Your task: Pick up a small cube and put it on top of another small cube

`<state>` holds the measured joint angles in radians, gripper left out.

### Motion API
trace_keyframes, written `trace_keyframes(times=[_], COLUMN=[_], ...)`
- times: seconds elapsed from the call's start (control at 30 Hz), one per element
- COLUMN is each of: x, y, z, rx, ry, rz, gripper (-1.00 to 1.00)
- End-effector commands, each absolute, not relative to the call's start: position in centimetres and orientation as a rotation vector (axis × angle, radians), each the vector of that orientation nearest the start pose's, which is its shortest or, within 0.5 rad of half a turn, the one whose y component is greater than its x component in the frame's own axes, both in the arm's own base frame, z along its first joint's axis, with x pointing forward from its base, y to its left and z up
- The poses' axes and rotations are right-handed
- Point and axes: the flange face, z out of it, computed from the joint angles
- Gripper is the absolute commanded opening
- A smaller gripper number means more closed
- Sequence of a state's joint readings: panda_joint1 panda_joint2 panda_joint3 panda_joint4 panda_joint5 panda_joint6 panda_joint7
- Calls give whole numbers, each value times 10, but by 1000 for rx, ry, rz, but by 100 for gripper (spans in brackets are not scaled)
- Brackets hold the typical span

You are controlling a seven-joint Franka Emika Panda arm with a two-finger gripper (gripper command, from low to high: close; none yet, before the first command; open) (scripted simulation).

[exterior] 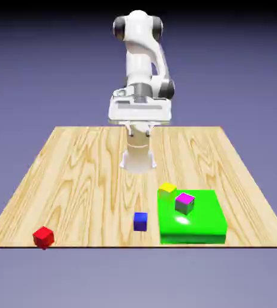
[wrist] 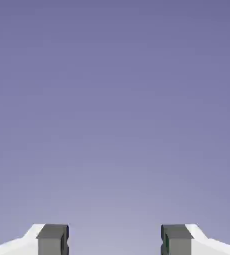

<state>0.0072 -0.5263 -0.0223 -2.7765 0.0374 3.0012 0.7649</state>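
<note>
The fingers stand wide apart with nothing between them, only the blue-violet backdrop showing in the hand view. The gripper hangs high above the table's far middle. On the near right lies a green slab carrying a grey cube with a magenta top; a yellow cube touches the slab's far left corner, and a blue cube sits just left of it. The small cube, plain red, rests at the near left edge, well apart from the others, with bare wood around it.

Wooden table carries red cube, blue cube, apparently yellow cube, green slab.
</note>
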Motion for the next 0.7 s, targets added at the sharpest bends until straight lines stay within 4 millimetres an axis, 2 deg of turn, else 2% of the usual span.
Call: trace_keyframes(times=[0.0, 0.13, 0.3, 0.5, 0.67], x=[409, 440, 467, 486, 493], y=[-20, -67, -126, -196, -251], z=[447, 420, 381, 328, 285], rx=[-2428, -2284, -2035, -1658, -1307], ry=[1154, 1504, 1885, 2247, 2462], rz=[-902, -651, -352, -32, 190], gripper=[0, 0, 0, 0, 0])
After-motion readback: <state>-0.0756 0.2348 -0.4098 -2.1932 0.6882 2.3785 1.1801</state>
